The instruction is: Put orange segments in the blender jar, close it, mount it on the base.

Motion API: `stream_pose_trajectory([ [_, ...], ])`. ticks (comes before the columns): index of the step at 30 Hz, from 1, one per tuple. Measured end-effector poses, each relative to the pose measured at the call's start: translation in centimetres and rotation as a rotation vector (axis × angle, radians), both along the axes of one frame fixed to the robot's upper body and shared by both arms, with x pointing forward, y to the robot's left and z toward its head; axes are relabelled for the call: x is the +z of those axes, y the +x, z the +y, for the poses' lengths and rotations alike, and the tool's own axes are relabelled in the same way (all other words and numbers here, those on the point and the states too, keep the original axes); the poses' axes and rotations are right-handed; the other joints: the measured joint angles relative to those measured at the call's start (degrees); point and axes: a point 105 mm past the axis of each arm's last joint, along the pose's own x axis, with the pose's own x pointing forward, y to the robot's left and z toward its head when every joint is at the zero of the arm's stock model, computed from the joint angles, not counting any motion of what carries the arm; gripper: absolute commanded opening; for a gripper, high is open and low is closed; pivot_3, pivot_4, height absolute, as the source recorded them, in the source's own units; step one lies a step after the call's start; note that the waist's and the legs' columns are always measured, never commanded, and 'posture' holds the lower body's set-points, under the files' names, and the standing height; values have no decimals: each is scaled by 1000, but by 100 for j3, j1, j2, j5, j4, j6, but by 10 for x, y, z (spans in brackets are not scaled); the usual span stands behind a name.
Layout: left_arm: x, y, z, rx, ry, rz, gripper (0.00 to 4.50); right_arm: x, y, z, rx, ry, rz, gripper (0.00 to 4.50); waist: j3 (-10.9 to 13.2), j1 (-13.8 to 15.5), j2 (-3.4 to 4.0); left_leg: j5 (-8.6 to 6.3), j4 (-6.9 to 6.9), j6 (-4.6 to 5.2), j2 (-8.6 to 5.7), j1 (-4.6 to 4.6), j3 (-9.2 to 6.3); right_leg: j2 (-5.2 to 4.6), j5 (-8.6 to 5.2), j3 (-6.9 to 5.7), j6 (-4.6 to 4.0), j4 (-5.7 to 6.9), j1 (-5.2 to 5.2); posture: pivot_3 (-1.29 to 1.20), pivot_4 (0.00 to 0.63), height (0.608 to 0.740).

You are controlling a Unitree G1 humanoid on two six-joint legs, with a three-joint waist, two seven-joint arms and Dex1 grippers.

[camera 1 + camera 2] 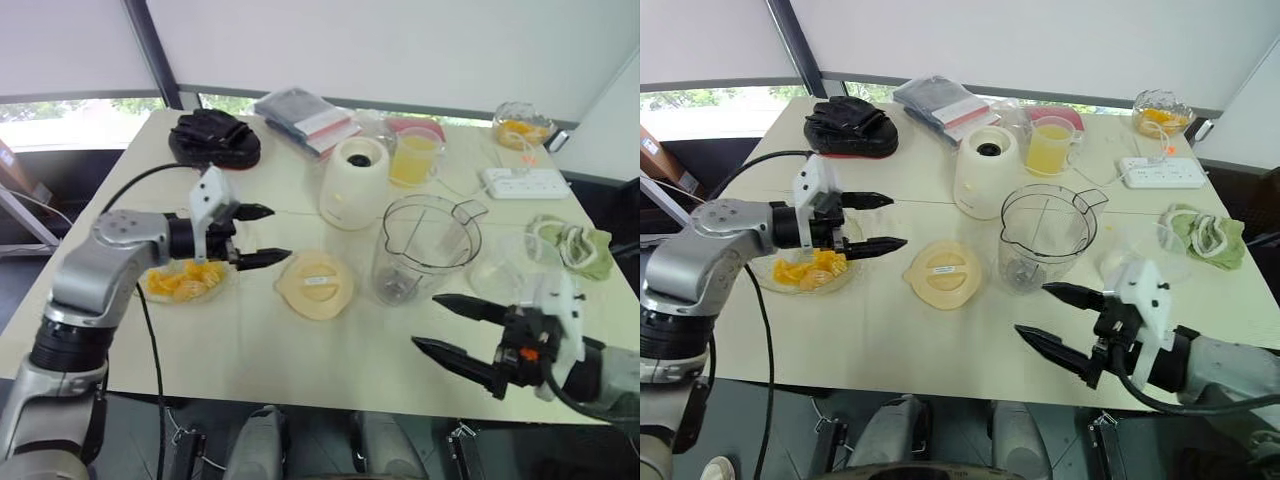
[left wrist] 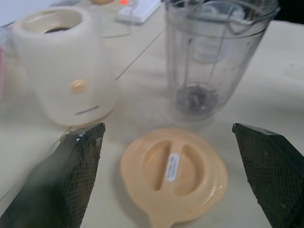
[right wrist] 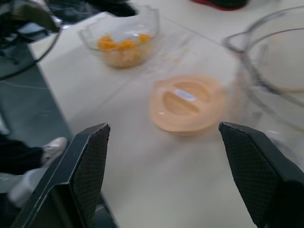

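- Left fingers [image 1: 262, 258], spread and empty, hover by the orange segments [image 1: 185, 283] left of the blender jar [image 1: 420, 240], apparently poised to pick.
- Right fingers [image 1: 470, 307], likewise parted, wait before the jar.
- Lid [image 1: 315, 284] lies just left; base [image 1: 355, 180] stands behind.

This looks like a test room in an office or lab, not a real kitchen. A big pale table [image 1: 330, 350] stands by a window [image 1: 60, 110] with white blinds [image 1: 400, 40] at 12 o'clock. A white power strip [image 1: 525, 182] lies at 2 o'clock. A black cable [image 1: 145, 330] hangs over the table edge at 8 o'clock. The blender base [image 1: 355, 180] sits near the middle.
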Motion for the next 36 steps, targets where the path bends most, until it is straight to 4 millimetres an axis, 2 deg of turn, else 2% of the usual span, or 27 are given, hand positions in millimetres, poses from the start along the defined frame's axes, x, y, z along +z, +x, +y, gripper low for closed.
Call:
stream_pose_trajectory([
  [6,7,7,49,118,122,13,4500,-13,14,24,51,105,8,3855,8,-25,-15,0,-10,-1,6,-4,0,0,0,-3,-3,1,-13,0,150,740],
  [8,2,5,72,162,167,55,4500,-17,23,34,71,138,-6,3855,9,-43,-13,0,-10,-1,6,-9,6,-3,1,-1,-4,3,-24,0,150,740],
  [10,1,4,84,185,184,72,4500,-22,27,39,84,138,3,3855,8,-8,-15,0,-9,-1,6,-33,3,-3,1,-4,-4,5,-44,0,150,740],
  [15,-9,5,116,248,209,142,4500,-12,36,57,170,151,-54,3855,6,11,-19,1,1,-1,2,-65,6,-3,2,-6,-2,15,-81,0,150,740],
  [19,-19,9,135,297,214,173,4500,-6,42,62,203,142,-83,3855,6,13,-20,1,1,-1,3,-67,4,-1,3,-9,-2,22,-84,0,150,740],
  [27,-53,29,145,306,222,242,4500,0,48,62,205,131,-121,3855,4,19,-23,1,12,0,-2,-65,16,3,3,-12,-2,55,-87,0,150,740],
  [36,-88,38,134,226,302,311,4500,-2,48,60,163,125,-125,3855,3,4,-25,1,11,0,-1,-66,13,5,15,-17,20,67,-93,0,150,740],
])
